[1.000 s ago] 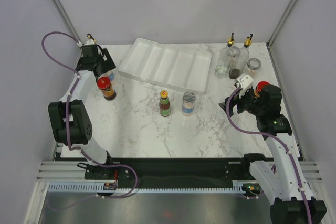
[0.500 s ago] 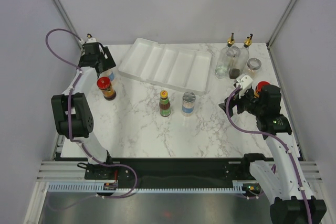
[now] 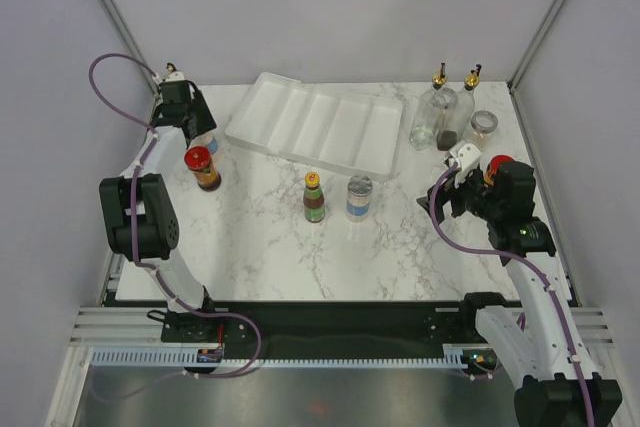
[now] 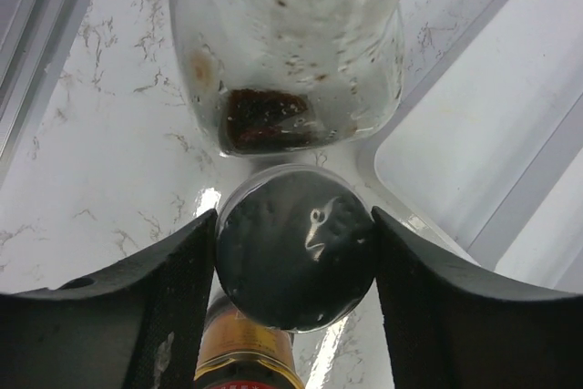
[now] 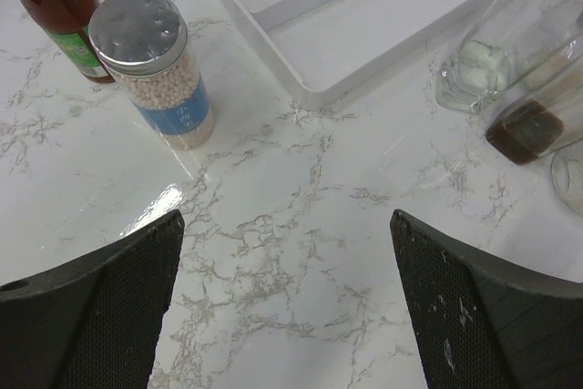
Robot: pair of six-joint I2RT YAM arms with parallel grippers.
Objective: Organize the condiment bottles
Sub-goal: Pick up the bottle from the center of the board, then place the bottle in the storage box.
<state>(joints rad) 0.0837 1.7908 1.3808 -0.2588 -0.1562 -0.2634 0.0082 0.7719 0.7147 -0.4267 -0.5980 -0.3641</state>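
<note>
L gripper [image 4: 294, 220] sits narrow around the dark-capped bottle [image 4: 296, 266] at the table's far-L corner. Both pads look to touch the sides of its round cap; can't tell how firm the pinch is. Cap is glossy, prob. slick. The pale body w/ blue label drops out of sight below, so fill level is unknown. My read: glass, fragile, fairly heavy. A cap-only hold may let it swing or twist, so the neck or shoulder looks the safer place. Just beyond stands a glass cruet [image 4: 282, 43], dark residue at the btm, close enough to get knocked.

R gripper [image 5: 287, 225] hangs wide open over bare marble, holding nothing. Ahead of it, mid-table:
- Orange-capped sauce bottle [image 3: 314, 197]: dark sauce, green label.
- Silver-lidded spice jar [image 5: 155, 70], beside it: pale granules.

Farther back, L side, is the red-lidded jar [image 3: 201, 167] w/ dark contents. Then the white tray [image 3: 330, 127], no bottle in it. Far R are the pale-dregs cruet [image 5: 478, 61] and the brown-dregs cruet [image 5: 533, 125], both nearly drained.
</note>
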